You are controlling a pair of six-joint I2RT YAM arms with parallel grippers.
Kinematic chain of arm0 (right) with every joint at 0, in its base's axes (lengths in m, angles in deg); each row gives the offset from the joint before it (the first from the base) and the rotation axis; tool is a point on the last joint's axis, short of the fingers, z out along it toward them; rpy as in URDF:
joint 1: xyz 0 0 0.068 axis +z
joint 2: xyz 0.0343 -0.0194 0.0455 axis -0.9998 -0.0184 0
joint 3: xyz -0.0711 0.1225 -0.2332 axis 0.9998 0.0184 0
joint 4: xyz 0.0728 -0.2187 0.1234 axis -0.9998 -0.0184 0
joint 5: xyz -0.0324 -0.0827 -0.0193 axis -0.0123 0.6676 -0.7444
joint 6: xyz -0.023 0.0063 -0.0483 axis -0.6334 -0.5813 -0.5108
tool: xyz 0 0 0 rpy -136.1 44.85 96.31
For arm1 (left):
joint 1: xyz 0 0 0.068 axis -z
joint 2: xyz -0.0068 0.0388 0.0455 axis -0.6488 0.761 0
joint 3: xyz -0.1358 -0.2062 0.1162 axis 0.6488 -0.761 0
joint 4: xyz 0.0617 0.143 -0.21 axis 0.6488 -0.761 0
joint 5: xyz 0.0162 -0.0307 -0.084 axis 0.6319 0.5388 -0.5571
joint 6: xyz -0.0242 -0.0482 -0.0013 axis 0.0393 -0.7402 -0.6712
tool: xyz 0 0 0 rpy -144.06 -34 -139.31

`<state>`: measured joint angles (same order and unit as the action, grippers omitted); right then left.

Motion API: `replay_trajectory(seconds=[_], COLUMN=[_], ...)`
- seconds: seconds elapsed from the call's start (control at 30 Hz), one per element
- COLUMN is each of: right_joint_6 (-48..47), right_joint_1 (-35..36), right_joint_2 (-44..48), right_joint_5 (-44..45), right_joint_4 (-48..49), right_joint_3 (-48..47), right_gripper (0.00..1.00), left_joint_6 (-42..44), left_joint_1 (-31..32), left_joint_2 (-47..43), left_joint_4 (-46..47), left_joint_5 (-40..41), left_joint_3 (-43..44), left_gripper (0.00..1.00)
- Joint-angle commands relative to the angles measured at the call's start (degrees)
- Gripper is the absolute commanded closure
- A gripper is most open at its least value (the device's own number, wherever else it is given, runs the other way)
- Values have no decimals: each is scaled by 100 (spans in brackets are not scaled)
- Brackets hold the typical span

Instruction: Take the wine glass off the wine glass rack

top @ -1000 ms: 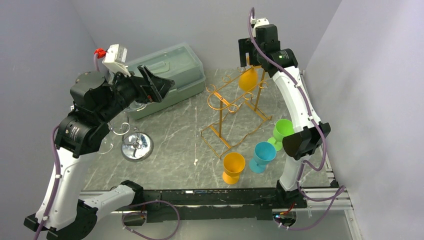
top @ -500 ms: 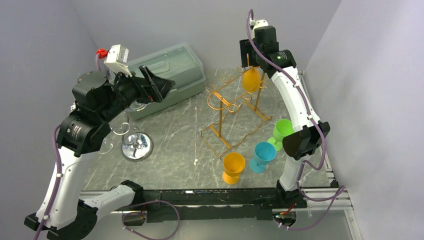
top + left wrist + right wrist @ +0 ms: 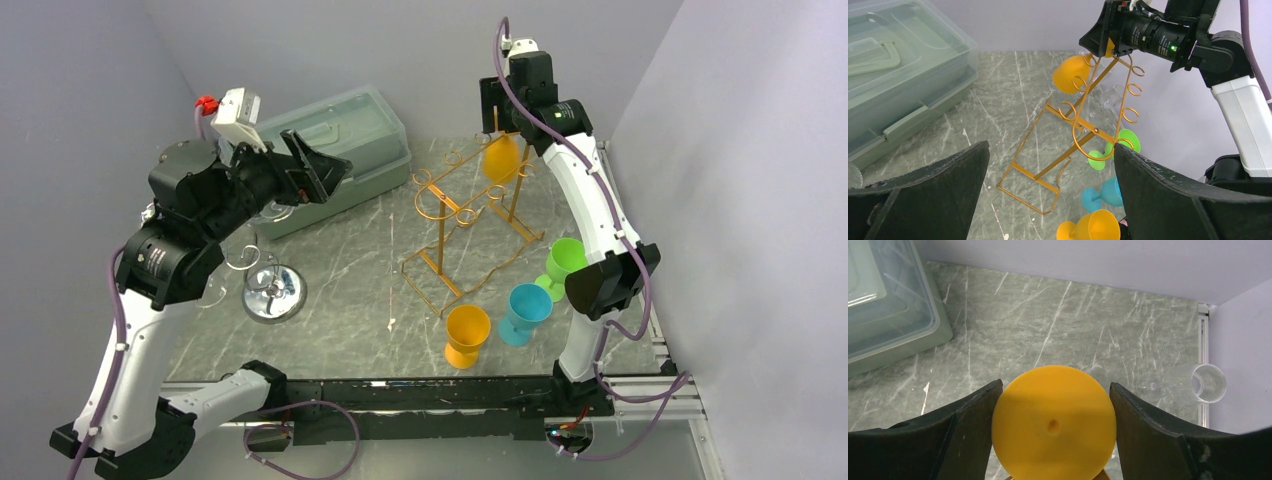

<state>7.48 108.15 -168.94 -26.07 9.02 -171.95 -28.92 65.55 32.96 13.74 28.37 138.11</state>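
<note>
The grey marble tabletop (image 3: pixel 340 260) bears the thin golden-orange wire wine glass rack (image 3: pixel 470 215); the left gripper (image 3: pixel 1050 147) hangs aloft, jaws wide; the right gripper (image 3: pixel 1055 385) has its jaws pinching the foot of the yellow plastic wine glass (image 3: pixel 499 157), which hangs at the rack's far end

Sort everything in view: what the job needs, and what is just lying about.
Job: hanging orange wine glass; golden wire rack; right gripper, closed on the glass's foot.
Lying about: orange goblet; blue goblet; green goblet; chrome stand; lidded plastic box; clear glass; open left gripper.
</note>
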Motion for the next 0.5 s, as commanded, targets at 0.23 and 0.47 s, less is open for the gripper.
replay_trajectory(seconds=[0.23,0.47], right_joint_6=[221,245], right_joint_1=[-13,-15], right_joint_2=[323,337], right_joint_5=[-5,-35], right_joint_4=[525,663], right_joint_3=[-158,-135], right_gripper=[43,43], left_joint_6=[88,78], left_joint_1=[3,3], left_joint_2=[74,116], left_joint_4=[359,386], left_joint_5=[-65,-76], left_joint_3=[93,110], left_gripper=[1,1])
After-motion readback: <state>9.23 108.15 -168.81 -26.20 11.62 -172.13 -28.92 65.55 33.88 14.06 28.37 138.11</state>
